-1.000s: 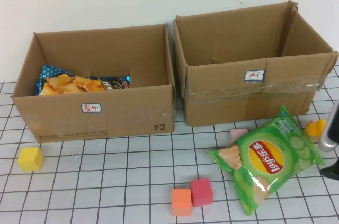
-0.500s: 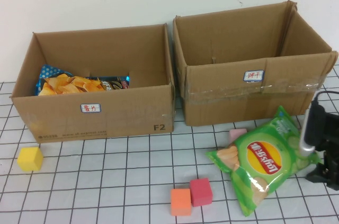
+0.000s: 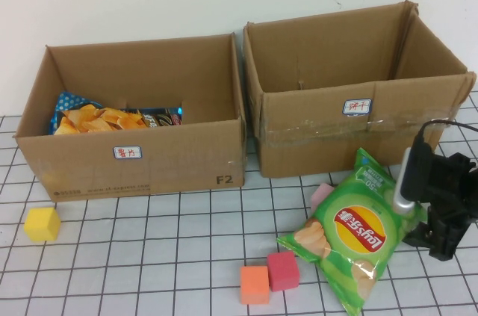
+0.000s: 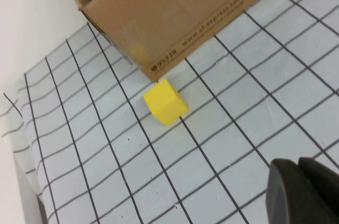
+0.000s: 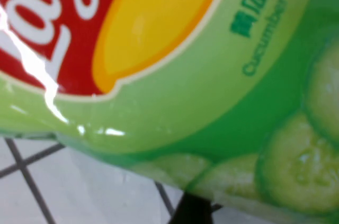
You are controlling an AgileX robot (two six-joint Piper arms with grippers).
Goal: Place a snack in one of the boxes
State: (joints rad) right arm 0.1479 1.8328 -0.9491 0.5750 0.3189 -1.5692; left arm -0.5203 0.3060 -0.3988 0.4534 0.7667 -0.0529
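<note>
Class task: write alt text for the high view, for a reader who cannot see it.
The right gripper is at a green chip bag lying on the gridded table before two open cardboard boxes. The left box holds snack bags; the right box shows nothing inside. The left gripper is out of frame.

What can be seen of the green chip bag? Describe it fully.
The green chip bag is a glossy, puffed foil-like packet with a red and yellow logo, cucumber slices and chips printed on it. It lies tilted on the gridded table in front of the right box, its top corner near that box. It covers most of a pink block. The right hand is at its right edge; its grip cannot be judged. The left hand is far off, near the yellow cube.
</note>
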